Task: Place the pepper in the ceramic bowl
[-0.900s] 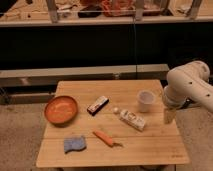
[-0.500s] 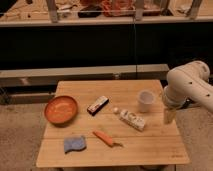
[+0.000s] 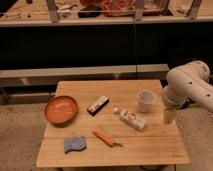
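Pepper lies flat on table at approx 6 o'clock, apart from ceramic bowl at 9 o'clock. End effector hangs at 3 o'clock by table edge; grip state: can't tell.

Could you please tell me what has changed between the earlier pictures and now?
Nothing has visibly changed. The gripper is where it was, at the right edge of the table, beside the white cup. The pepper lies untouched on the table, apart from the ceramic bowl.
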